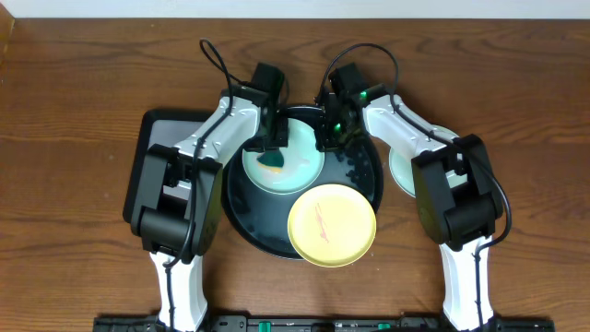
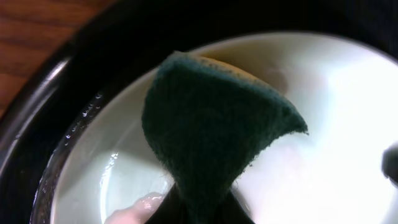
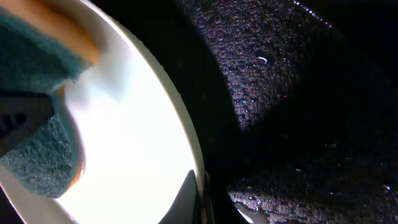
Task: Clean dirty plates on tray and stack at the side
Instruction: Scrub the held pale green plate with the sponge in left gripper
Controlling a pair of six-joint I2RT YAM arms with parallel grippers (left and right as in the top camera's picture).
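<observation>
Pale mint green round plastic plate (image 1: 297, 173) lies in large round black tray (image 1: 361, 175). Light, stiff, likely slippery wet; take by rim. Right fingers (image 1: 328, 138) pinch that rim; left fingers (image 1: 273, 140) clenched on dark green scouring sponge (image 2: 211, 124) over plate.

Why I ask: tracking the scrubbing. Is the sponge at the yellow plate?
No, the left gripper holds the sponge over the mint green plate on the tray, apart from the yellow plate.
</observation>
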